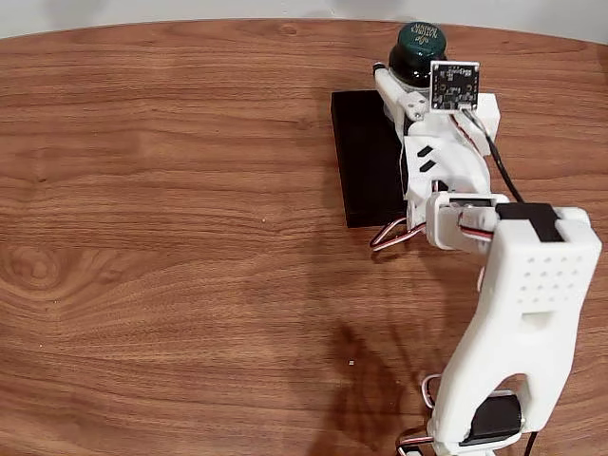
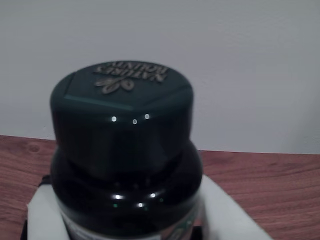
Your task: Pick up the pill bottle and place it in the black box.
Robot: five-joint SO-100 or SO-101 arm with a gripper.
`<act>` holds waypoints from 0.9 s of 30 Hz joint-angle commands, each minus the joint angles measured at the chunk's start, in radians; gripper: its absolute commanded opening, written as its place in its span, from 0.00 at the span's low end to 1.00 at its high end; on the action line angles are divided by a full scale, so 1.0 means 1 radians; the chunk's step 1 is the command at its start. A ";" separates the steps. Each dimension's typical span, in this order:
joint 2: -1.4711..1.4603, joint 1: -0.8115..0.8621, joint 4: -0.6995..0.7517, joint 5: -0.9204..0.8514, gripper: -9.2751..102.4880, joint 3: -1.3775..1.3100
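In the fixed view the pill bottle, dark with a green cap bearing pale print, is upright near the table's far edge, and my gripper is shut on it. It is held over the far right corner of the black box, a shallow matte tray partly hidden under my white arm. The wrist view has the pill bottle close up and upright, with white fingers against its sides and a strip of white label at the bottom edge. I cannot tell whether the bottle rests on anything.
A small black square circuit board on a white bracket rides on my wrist beside the bottle. The wooden table stretches bare to the left of the box. A pale wall rises just behind the table's far edge.
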 commanded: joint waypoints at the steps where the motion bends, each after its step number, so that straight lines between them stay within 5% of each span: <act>1: 0.006 -0.003 -0.089 0.012 0.21 -0.067; 27: -0.089 -0.014 -0.164 0.035 0.21 0.015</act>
